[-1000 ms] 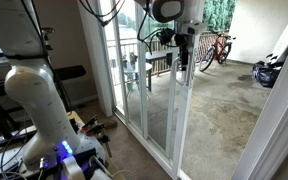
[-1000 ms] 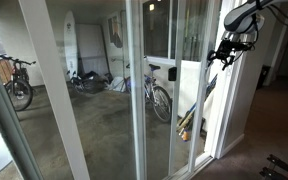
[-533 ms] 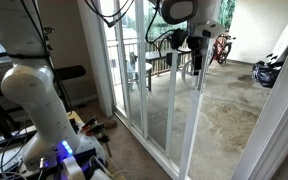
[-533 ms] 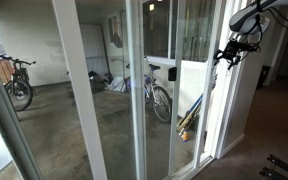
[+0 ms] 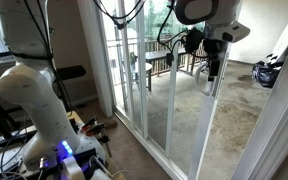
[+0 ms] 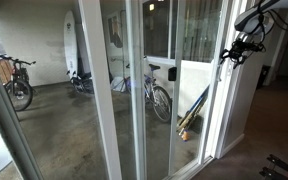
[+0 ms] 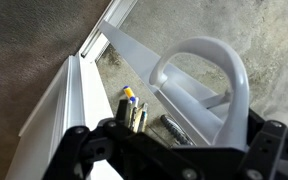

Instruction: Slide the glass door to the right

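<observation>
The glass door [image 5: 206,125] is a tall clear panel in a narrow white frame; it also shows in an exterior view [image 6: 110,110]. Its white curved loop handle [image 7: 212,52] fills the wrist view. My gripper [image 7: 236,135] is open at the upper part of that handle, with dark fingers on both sides of it. In both exterior views the gripper [image 5: 214,68] [image 6: 230,54] sits at the door's vertical edge at about handle height. The doorway to the concrete patio is partly open beside the door's edge.
A fixed white-framed pane [image 5: 129,70] stands beside the sliding door. The robot's white base [image 5: 39,100] is indoors near it. Outside are a bicycle [image 6: 156,95], another bicycle [image 6: 14,85] and a surfboard [image 6: 72,45]. Small tools [image 7: 132,108] lie by the track.
The glass door and my gripper at its handle have moved steadily to the right in both exterior views. The door's far stile has also shifted right.
</observation>
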{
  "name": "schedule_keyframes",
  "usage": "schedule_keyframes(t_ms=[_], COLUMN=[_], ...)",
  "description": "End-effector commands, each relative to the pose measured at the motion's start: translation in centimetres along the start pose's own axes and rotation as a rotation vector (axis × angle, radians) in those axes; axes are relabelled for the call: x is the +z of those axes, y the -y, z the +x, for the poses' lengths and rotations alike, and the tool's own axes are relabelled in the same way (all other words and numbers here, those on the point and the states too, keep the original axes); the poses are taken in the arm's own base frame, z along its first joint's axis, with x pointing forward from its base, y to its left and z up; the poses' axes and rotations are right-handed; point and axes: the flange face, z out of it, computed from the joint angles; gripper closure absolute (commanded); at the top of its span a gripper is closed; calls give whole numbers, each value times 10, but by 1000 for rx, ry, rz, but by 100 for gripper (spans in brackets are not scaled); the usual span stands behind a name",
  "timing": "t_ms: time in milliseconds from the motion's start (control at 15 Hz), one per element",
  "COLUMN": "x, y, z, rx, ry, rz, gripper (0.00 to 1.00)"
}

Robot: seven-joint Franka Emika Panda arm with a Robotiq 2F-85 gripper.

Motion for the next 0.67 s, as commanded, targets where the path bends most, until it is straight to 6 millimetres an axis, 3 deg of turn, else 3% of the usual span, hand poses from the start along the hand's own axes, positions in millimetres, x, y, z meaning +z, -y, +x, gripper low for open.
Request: schedule_keyframes(t_ms=[0, 400, 600], x=[-13, -47, -52], y=[-70, -122, -148], z=[35, 70, 83], rx=[66, 207, 231], ry=[22, 43, 40], rz=[1, 123, 111], gripper=[0, 0, 0])
